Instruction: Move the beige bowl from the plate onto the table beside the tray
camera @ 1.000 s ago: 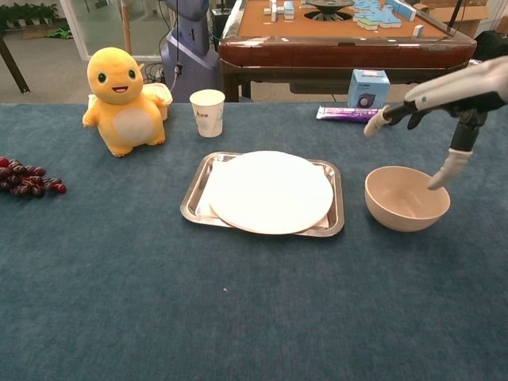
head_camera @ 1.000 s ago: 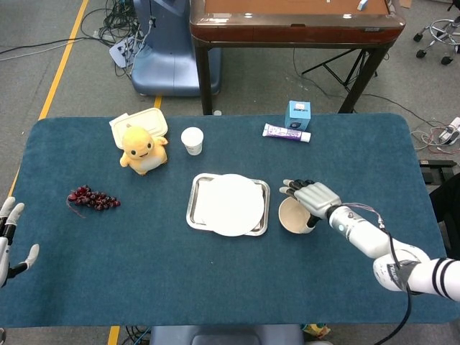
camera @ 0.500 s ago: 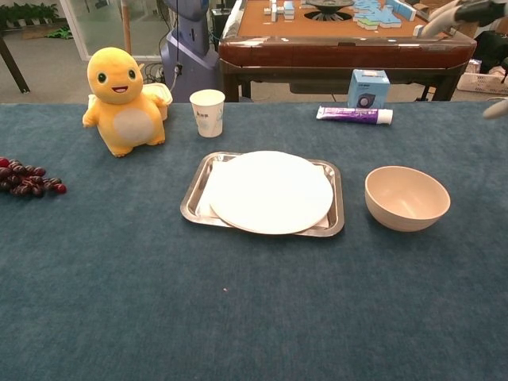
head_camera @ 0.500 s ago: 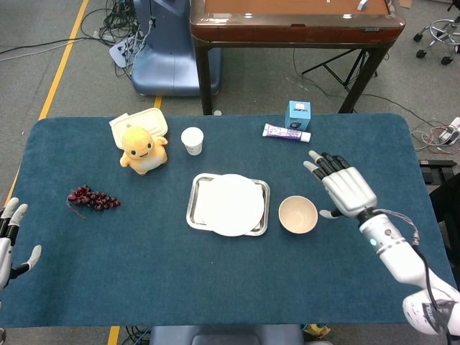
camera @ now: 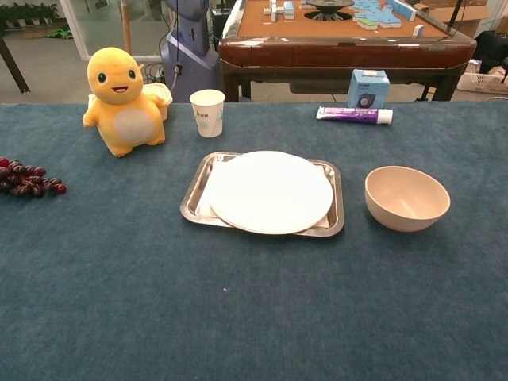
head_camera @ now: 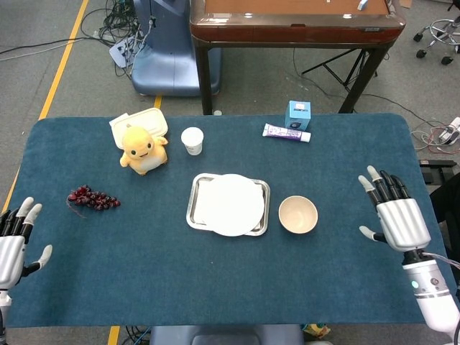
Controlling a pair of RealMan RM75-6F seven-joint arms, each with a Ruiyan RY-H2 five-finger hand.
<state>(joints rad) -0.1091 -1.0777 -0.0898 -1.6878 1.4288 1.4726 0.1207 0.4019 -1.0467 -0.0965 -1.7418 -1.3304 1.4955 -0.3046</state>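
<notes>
While both hands are raised at the near corners of the blue-covered table (head_camera: 144,287), neither holds anything: the right hand (head_camera: 399,215) has its fingers spread and pointing away from the robot, and the left hand (head_camera: 14,248) likewise shows its fingers apart, empty, at the opposite edge. To the left of the right fingertips and off toward the table's middle, well apart from them, the beige bowl (head_camera: 298,214) stands upright on the cloth, just beside the right rim of the metal tray (head_camera: 192,205) and not touching it as far as the chest view lets me judge. The white plate (head_camera: 231,204) lies bare in the tray, so by my reading the task is done and only a clean retreat is left. The risk now is small but real: a careless sweep of the right arm back across the table could catch the bowl's rim and tip it or shove it against the tray, since the bowl looks light and the cloth gives it little hold. Farther out from the left fingertips lie the grapes (head_camera: 93,198), then the yellow plush toy (head_camera: 142,149) and the paper cup (head_camera: 192,140); farthest beyond the right fingers are the purple tube (head_camera: 286,133) and the small blue box (head_camera: 297,114), all well clear of either hand.
</notes>
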